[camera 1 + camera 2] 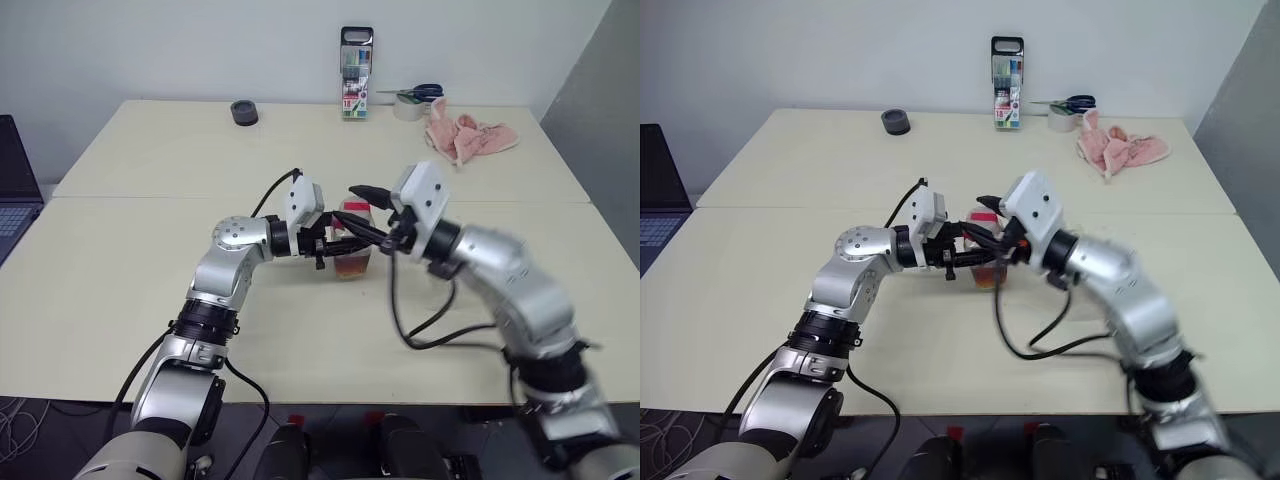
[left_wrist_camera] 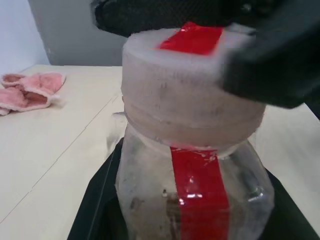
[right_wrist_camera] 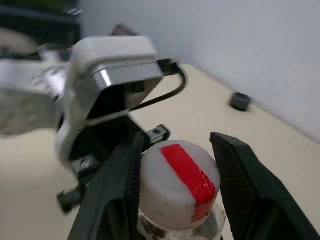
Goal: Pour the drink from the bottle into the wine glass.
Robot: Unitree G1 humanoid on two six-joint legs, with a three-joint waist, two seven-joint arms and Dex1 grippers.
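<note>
The left pincer (image 1: 325, 243) is gripping the bottle (image 1: 352, 250) by its body. The right pincer (image 3: 177, 187) is straddling the white cap (image 3: 178, 182), both fingers (image 3: 117, 192) touching it.

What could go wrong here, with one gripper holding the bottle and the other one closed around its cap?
1. The right gripper straddles the cap, with both fingers against it. An uneven turn could push the bottle sideways in the left gripper.

2. The bottle is held above the table with the drink inside; a jerk as the cap loosens could spill it.
</note>
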